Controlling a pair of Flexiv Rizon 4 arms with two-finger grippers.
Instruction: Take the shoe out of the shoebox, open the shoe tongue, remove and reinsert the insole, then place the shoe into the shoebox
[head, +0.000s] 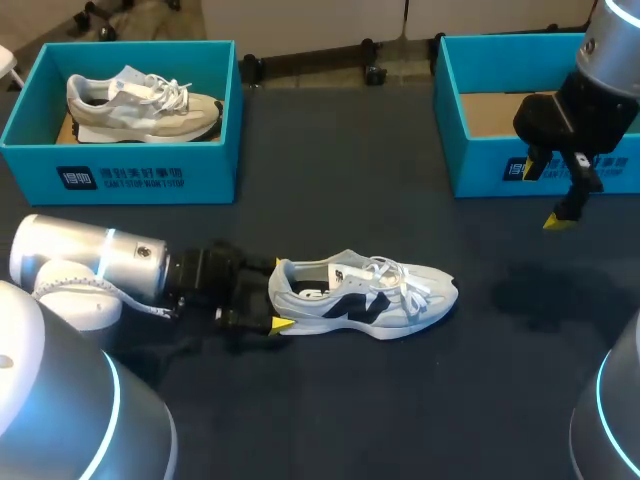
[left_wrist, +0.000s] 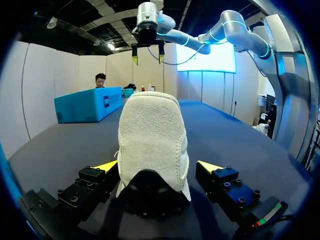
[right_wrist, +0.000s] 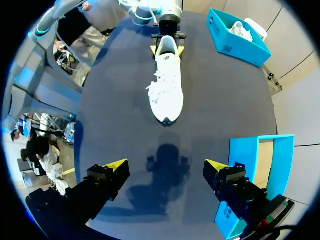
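Note:
A light grey shoe (head: 360, 298) with a black side mark and white laces lies on its sole in the middle of the dark table, toe to the right. My left gripper (head: 275, 296) is open at the heel, one yellow tip on each side. In the left wrist view the fuzzy heel (left_wrist: 152, 140) sits between the open fingers (left_wrist: 107, 166), with a gap on one side. My right gripper (head: 545, 195) hangs open and empty above the front wall of the empty blue shoebox (head: 470, 160). From the right wrist the shoe (right_wrist: 167, 85) lies far ahead of that gripper (right_wrist: 165, 165).
A second blue shoebox (head: 215, 120) at the back left holds a beige shoe (head: 140, 100). The empty box shows its cardboard floor (head: 495, 112). Dark table runs between the shoe and the right box.

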